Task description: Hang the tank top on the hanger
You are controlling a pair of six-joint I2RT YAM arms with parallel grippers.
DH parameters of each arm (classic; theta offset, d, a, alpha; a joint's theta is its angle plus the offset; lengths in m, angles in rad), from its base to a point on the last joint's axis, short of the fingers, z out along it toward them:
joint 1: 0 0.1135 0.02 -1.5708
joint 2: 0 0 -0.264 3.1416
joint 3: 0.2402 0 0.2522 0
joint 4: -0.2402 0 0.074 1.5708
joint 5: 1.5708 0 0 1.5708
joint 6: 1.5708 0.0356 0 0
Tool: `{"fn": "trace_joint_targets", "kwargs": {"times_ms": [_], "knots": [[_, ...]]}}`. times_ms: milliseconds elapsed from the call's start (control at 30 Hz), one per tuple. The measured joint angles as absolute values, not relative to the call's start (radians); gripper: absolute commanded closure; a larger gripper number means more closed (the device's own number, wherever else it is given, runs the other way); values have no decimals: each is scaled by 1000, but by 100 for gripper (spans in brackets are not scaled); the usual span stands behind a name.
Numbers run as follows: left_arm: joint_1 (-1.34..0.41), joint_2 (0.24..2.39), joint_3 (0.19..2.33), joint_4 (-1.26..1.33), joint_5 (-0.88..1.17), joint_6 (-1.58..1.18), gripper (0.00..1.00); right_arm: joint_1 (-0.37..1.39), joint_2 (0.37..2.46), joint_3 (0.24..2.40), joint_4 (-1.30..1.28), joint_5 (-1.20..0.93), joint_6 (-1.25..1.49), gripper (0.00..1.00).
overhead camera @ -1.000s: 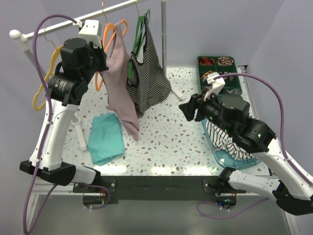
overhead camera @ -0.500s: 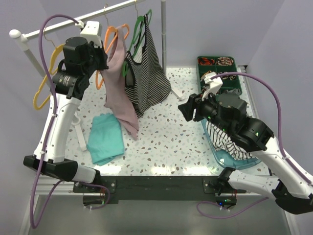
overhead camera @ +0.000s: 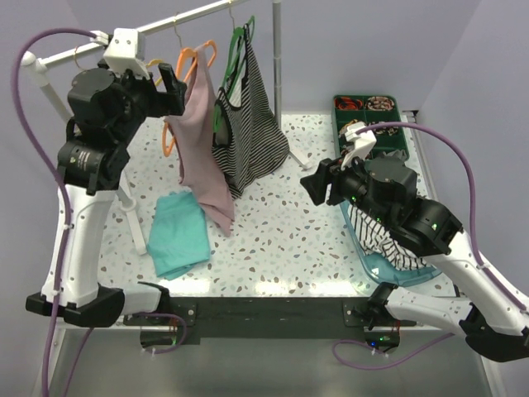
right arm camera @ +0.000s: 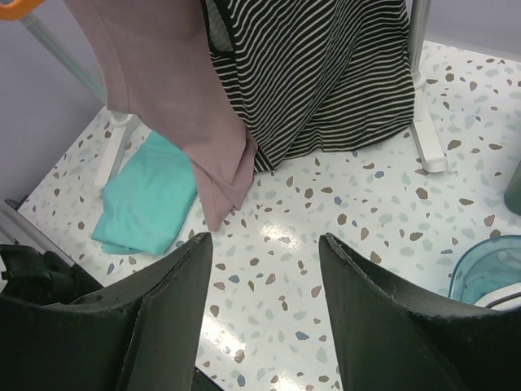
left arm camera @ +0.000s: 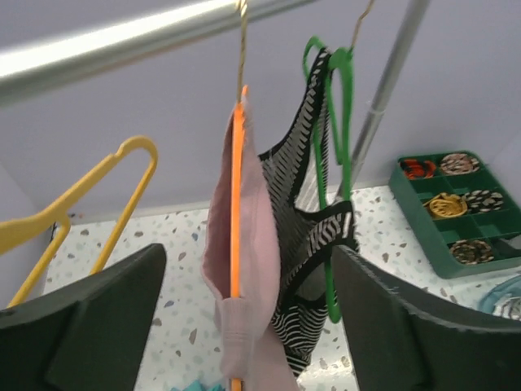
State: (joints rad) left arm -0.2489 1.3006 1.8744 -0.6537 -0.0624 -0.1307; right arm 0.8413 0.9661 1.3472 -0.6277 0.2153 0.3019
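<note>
Right, the tank top (overhead camera: 202, 157) looks to be on the hanger (overhead camera: 192, 59) already. It hangs at about 11 o'clock of the table (overhead camera: 281, 231), with the hook over the rail (left arm camera: 122, 45) and the hem drooping toward the teal cloth (overhead camera: 178, 231) at 8 o'clock.

Your left gripper (left arm camera: 244, 322) faces the hanger edge-on. Its fingers are spread wide with nothing between them, one on each side of the cloth and apart from it. The right gripper (right arm camera: 264, 239) is also parted and empty, hovering over the table near 3 o'clock.

I judge the step in hand to be a clean let-go. Draw the left arm straight back toward 6 o'clock and do not close the fingers, so neither pad drags the thin fabric or swings the hanger.

The yellow hanger (left arm camera: 122, 179) is at 9 o'clock of the wrist view. The striped top (overhead camera: 248, 141) on the green hanger (left arm camera: 334, 163) sits at 3 o'clock, just beside the pink one. Avoid any sideways sweep.

From this edge-on angle you cannot tell whether both shoulder straps sit on the hanger's arms, so check that from the overhead view. The cloth looks bunched to one side there, and it may slide off.
</note>
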Motion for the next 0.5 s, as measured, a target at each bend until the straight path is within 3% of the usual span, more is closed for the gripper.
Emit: {"fn": "trace_joint_targets", "kwargs": {"times_ms": [200, 333, 500], "knots": [[-271, 1270, 1973, -628, 93, -178, 0, 841, 946, 1309, -612, 246, 305, 23], [-461, 1278, 1971, -596, 56, -188, 0, 841, 907, 1261, -610, 308, 315, 15], [-669, 1269, 1744, -498, -19, -205, 0, 841, 818, 1167, -612, 424, 355, 9]]}}
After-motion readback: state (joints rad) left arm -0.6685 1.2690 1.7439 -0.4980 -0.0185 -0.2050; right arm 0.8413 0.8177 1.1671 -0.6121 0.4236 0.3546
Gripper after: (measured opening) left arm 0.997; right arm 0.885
